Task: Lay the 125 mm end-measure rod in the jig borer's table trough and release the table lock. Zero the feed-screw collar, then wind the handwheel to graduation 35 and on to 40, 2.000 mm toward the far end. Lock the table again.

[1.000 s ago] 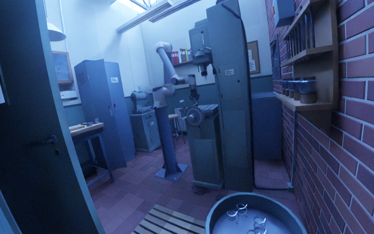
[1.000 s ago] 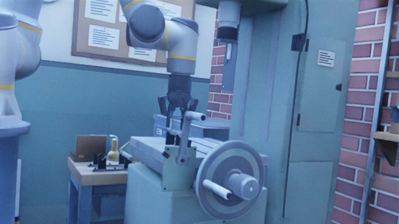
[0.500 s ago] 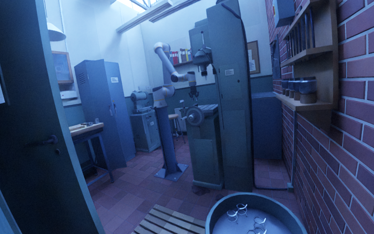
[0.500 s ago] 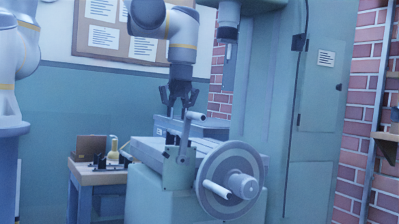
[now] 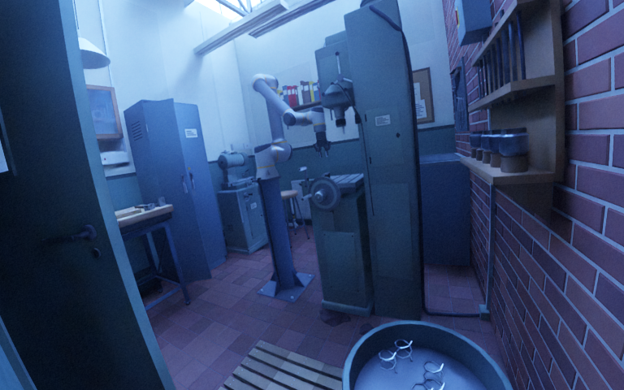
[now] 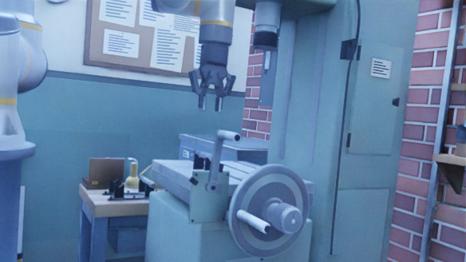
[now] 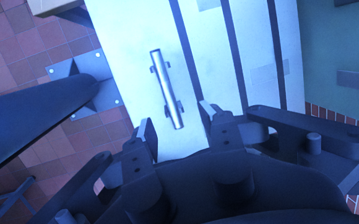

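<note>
The end-measure rod (image 7: 166,88), a slim metal cylinder, lies in two small cradles on the jig borer's table (image 6: 207,167), along its slots. My gripper (image 6: 210,104) hangs well above the table, open and empty; the wrist camera looks straight down past the fingers (image 7: 178,123) at the rod. At the table's front the lock lever (image 6: 218,159) stands upright with its round grip on top. Below it sits the large handwheel (image 6: 269,209) with its crank handle and the feed-screw collar (image 6: 284,217) at the hub. From the far side camera the gripper (image 5: 321,149) hangs over the table beside the spindle.
The machine's spindle nose (image 6: 265,36) hangs close to the right of my wrist, with the tall column (image 6: 319,120) behind it. A small wooden bench (image 6: 111,199) with a box, a bottle and rod stands sits left of the table. My arm's pedestal (image 5: 280,239) stands on the tiled floor.
</note>
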